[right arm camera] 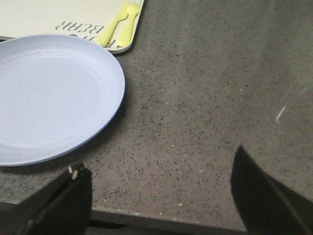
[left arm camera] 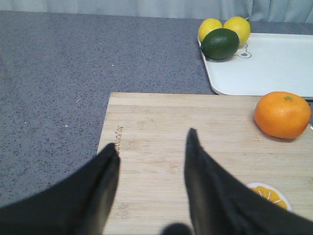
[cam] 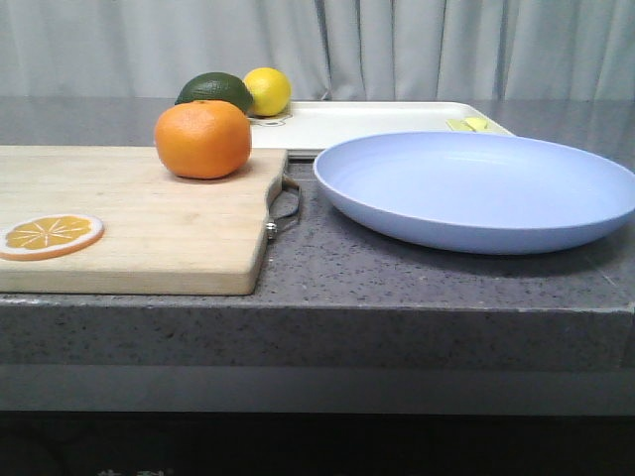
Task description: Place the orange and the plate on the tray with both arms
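The orange [cam: 202, 138] sits on the far right corner of a wooden cutting board [cam: 149, 223]; it also shows in the left wrist view [left arm camera: 282, 114]. The pale lavender-blue plate [cam: 476, 188] lies on the counter at the right, also in the right wrist view [right arm camera: 49, 95]. The cream-white tray [cam: 367, 121] lies behind both, also in the wrist views [left arm camera: 264, 66] [right arm camera: 54, 14]. My left gripper [left arm camera: 152, 144] is open and empty over the board, short of the orange. My right gripper [right arm camera: 156, 164] is open and empty over bare counter beside the plate. Neither gripper shows in the front view.
A dark green fruit [cam: 215, 89] and a yellow lemon [cam: 268, 90] sit on the tray's left end; a second lemon [left arm camera: 209, 28] shows in the left wrist view. Yellow cutlery [right arm camera: 119, 27] lies on the tray's right end. An orange slice disc [cam: 50, 235] lies on the board. The counter's front edge [cam: 317, 302] is near.
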Robot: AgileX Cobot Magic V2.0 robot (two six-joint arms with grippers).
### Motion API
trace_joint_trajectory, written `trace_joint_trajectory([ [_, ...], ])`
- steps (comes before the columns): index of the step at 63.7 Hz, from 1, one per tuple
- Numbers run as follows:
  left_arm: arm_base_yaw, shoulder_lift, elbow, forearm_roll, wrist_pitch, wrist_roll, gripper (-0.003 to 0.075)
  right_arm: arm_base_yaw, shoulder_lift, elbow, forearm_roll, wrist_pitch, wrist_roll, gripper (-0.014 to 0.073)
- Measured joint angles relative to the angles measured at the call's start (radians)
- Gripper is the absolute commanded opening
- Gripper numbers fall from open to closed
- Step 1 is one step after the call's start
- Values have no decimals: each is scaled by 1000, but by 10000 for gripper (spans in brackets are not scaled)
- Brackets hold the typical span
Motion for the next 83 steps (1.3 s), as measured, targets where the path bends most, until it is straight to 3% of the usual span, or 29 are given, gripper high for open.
trace_joint_trajectory([
  [4, 0, 0, 0, 0, 0, 0, 615, 0, 0, 0, 0, 1, -2, 635],
  [14, -16, 5, 0, -6, -5, 0, 610, 0, 0, 0, -2, 1, -4, 633],
  [35, -234, 165, -32, -15, -101, 18, 610, 0, 0, 0, -2, 2, -4, 633],
  [60, -449, 610, -242, 22, -144, 18, 610, 0, 0, 0, -2, 2, -4, 633],
  [83, -485, 1030, -515, 51, -142, 18, 610, 0, 0, 0, -2, 2, -4, 633],
])
